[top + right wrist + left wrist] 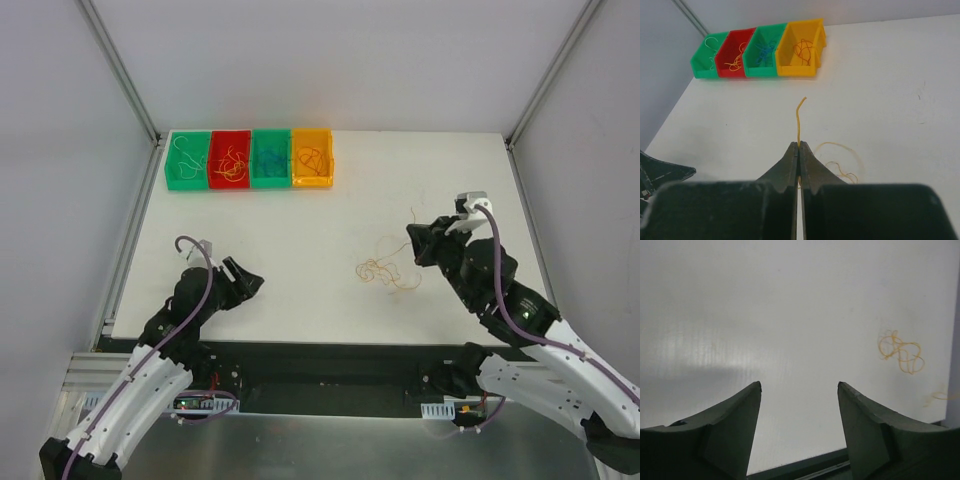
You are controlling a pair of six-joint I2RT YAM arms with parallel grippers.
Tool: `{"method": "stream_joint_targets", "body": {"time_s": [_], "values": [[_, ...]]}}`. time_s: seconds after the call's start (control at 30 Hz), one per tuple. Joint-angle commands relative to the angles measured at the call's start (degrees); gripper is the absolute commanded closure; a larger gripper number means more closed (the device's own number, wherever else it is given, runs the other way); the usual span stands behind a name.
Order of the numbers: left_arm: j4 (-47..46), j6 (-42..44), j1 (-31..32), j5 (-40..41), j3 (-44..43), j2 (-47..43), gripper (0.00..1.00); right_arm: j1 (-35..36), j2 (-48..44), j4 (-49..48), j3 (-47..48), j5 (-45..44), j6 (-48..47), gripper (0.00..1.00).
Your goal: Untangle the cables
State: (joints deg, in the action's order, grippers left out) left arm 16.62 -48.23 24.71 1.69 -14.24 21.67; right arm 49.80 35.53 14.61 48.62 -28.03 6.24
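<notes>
A small tangle of thin orange and yellow cables (384,271) lies on the white table (300,230), right of centre. My right gripper (416,240) hovers just right of it, shut on one yellow wire (799,120) that sticks out beyond the fingertips. The rest of the tangle (842,162) lies below and to the front left of the jaws. My left gripper (252,284) is open and empty near the table's front left. In its wrist view the gripper (800,385) is open over bare table, with the tangle (901,352) far off to the right.
Four bins stand in a row at the back left: green (187,160), red (230,160), a second green (270,158) and orange-yellow (312,158), each holding a few wires. Grey walls and metal frame rails enclose the table.
</notes>
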Motion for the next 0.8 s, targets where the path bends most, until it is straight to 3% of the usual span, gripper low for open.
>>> {"method": "stream_joint_targets", "body": {"time_s": [0.0,0.23,0.43,0.6,0.77], "values": [[1.7,4.4,-0.1,-7.3,-7.5,-0.9,0.35,-0.1,3.3,-5.1,7.5,5.0,-2.9,1.00],[4.9,8.8,-0.1,-6.3,-16.7,-2.5,0.21,0.0,16.0,-6.7,18.7,18.2,-0.3,1.00],[10.2,12.9,-0.1,2.2,-24.6,-4.1,0.19,-0.1,26.6,-19.1,16.3,30.0,5.4,1.00],[14.0,15.4,-0.1,7.4,-29.1,-5.2,0.16,0.0,35.0,-27.2,15.1,34.0,7.6,1.00],[17.7,16.0,-0.1,7.8,-31.4,-3.5,0.14,0.2,40.3,-28.4,15.6,34.6,7.5,1.00]]}}
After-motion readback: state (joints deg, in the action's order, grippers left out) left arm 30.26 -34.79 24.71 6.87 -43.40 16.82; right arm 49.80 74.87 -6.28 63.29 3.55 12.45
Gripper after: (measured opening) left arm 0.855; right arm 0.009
